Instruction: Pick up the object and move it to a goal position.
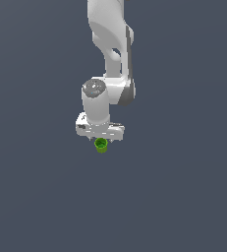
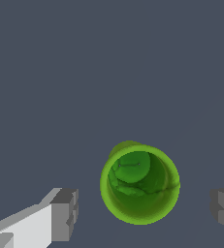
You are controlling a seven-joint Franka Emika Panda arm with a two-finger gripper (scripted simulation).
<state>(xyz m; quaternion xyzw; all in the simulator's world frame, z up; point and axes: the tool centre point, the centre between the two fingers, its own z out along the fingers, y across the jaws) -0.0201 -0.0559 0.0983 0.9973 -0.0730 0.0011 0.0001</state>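
**Cup seated between spread fingers**

Exterior view: the green cup (image 1: 101,144) is seen directly beneath the white gripper (image 1: 101,141); contact cannot be judged here.

Wrist view: the cup (image 2: 140,182), hollow side up, is framed between both grey fingertips (image 2: 65,214), a clear gap left on each side; jaws wide.

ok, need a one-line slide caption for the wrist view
Wrist view: the open tool straddles the upright green cup, one finger on each side, not touching it.
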